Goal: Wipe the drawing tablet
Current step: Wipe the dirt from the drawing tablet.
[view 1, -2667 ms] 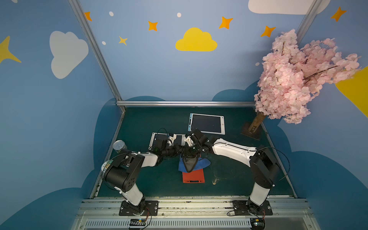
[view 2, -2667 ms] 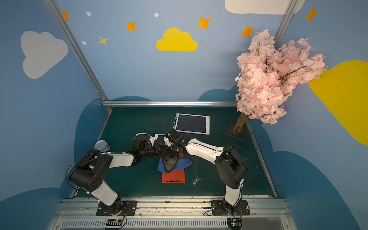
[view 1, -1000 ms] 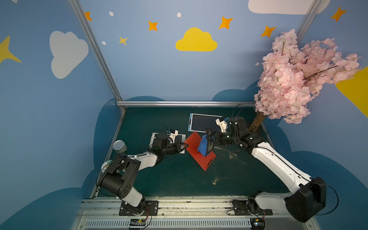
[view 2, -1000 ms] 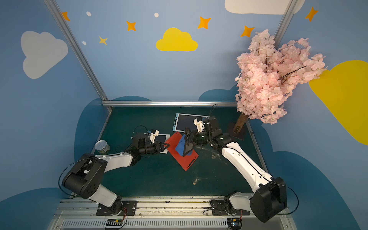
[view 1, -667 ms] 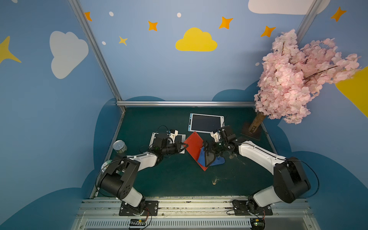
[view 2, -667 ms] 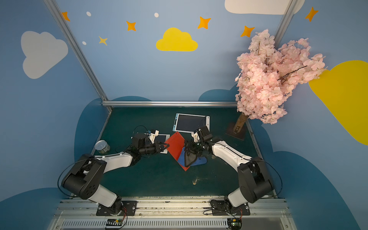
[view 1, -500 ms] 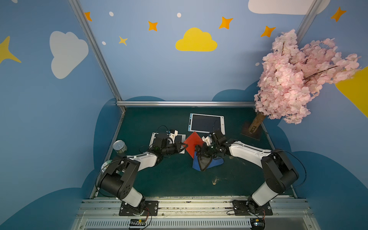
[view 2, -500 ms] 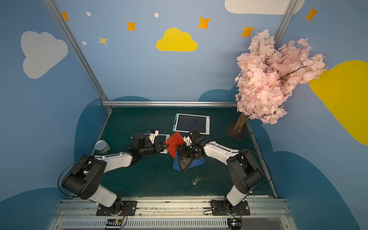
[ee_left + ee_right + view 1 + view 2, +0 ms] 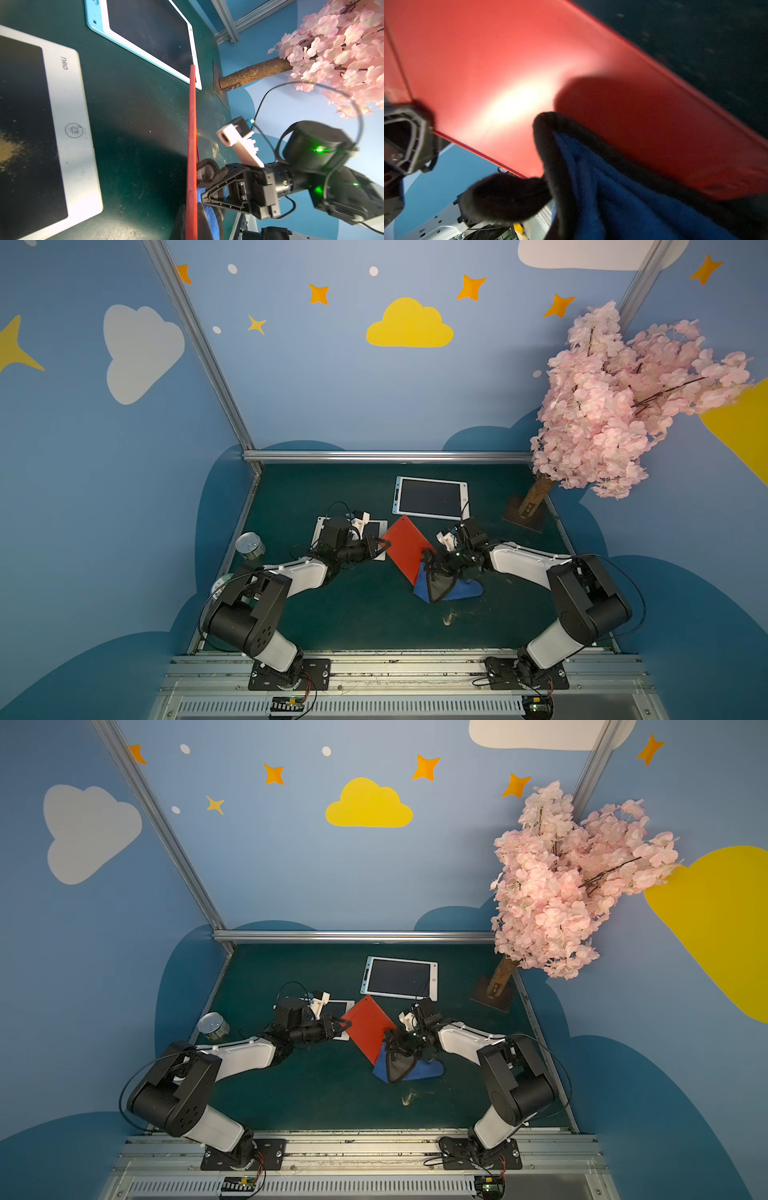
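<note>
three things near the red tablet: white tablet, blue-edged tablet, blue cloth

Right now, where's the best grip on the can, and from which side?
Around its round side wall at mid-height, probably coming down from above: the can stands upright, lid up, close by the mat's left edge, so a sideways approach looks cramped.
</note>
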You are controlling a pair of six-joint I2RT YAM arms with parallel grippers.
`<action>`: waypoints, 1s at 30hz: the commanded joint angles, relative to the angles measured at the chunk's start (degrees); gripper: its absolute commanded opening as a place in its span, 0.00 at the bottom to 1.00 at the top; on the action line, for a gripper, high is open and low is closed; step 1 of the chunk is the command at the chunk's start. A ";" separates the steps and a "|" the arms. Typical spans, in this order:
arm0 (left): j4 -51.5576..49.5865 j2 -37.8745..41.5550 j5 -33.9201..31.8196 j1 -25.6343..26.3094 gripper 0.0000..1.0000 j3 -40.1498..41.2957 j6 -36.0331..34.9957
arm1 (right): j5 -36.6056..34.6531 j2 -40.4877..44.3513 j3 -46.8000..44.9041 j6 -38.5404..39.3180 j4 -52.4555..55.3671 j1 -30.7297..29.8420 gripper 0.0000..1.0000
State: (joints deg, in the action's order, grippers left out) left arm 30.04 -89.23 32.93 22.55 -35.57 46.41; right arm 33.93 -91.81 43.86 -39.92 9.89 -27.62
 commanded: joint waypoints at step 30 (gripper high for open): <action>0.91 1.53 0.89 0.25 0.03 -0.90 -1.19 | -5.56 -18.56 39.55 2.77 13.02 -5.68 0.00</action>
State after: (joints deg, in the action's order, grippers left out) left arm 30.33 -88.68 32.71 22.50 -35.57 46.50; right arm 27.51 -108.62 82.63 -38.46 20.82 -33.10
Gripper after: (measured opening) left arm 0.069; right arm 0.100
